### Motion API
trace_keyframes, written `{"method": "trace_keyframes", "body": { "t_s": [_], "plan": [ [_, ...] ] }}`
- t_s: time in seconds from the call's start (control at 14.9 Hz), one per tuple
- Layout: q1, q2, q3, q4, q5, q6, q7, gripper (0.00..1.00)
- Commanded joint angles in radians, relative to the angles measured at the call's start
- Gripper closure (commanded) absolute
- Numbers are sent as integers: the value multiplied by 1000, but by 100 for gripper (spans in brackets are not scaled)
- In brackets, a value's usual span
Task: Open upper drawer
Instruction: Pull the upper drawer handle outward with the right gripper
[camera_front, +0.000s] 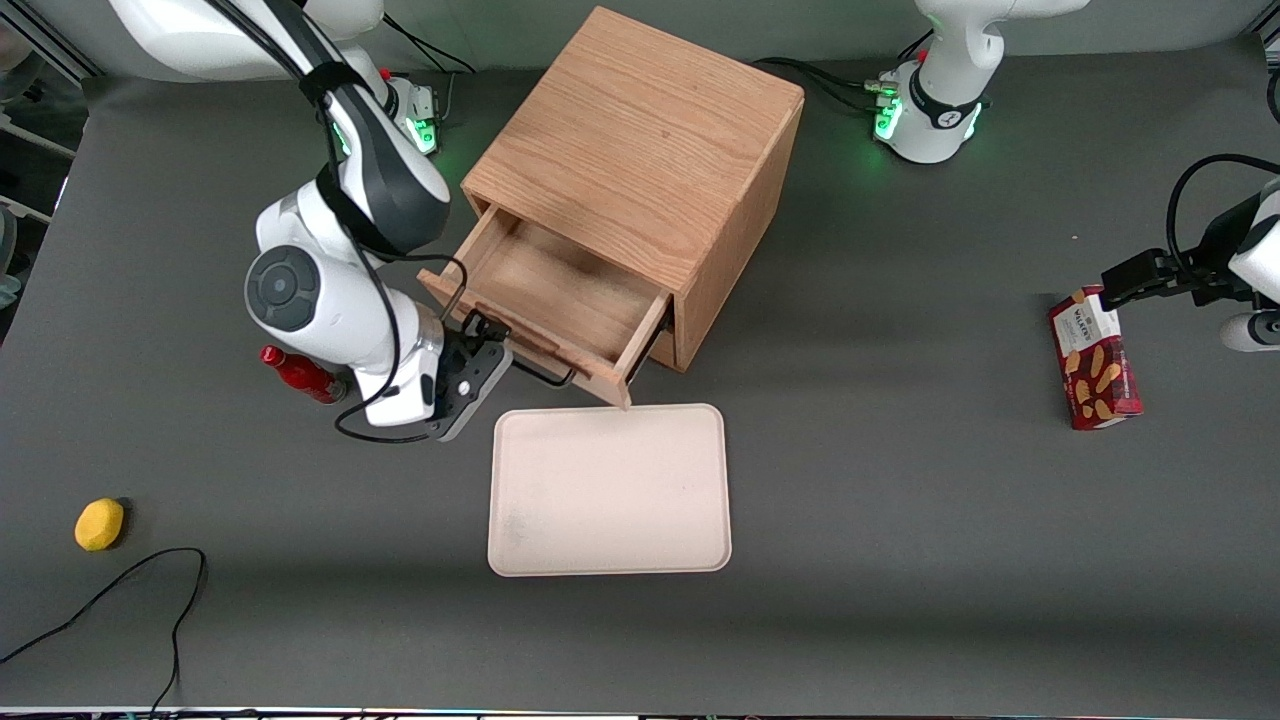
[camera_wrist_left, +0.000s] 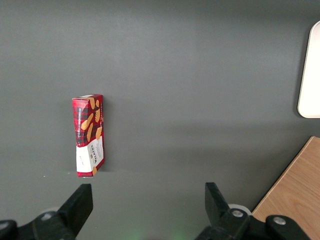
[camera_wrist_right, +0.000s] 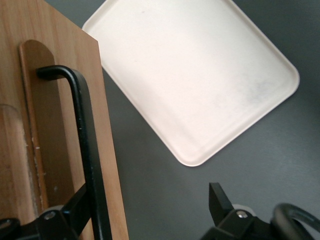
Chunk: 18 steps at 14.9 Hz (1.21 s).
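**Gripper at the handle of a pulled-out upper drawer**

Gripper (camera_front: 495, 342) sits at the front of the upper drawer (camera_front: 545, 300), fingers (camera_wrist_right: 75, 202) spread apart. The black handle (camera_wrist_right: 85, 140) runs between them, close against one finger, and nothing is clamped.

Nearest the front camera, a yellow lump (camera_front: 100, 524) lies toward the working arm's end of the table, at about 8 o'clock from the cabinet (camera_front: 640, 150). A pale tray (camera_front: 610, 490) lies flat at 6 o'clock from the cabinet, its edge just beside the drawer's corner. A red bottle (camera_front: 300, 375) lies beside the arm.

Farther back, the upper drawer stands pulled well out toward 7 o'clock, its wooden floor showing. A red biscuit box (camera_front: 1095, 360) lies at 3 o'clock, toward the parked arm's end.
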Motion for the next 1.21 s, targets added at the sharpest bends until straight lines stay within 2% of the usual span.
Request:
{"method": "trace_keyframes", "body": {
  "t_s": [0.0,1.14],
  "plan": [
    [21,30,-30,45,-60,1,-17,0],
    [15,31,-93,101,-70,1,-59,0]
  ]
}}
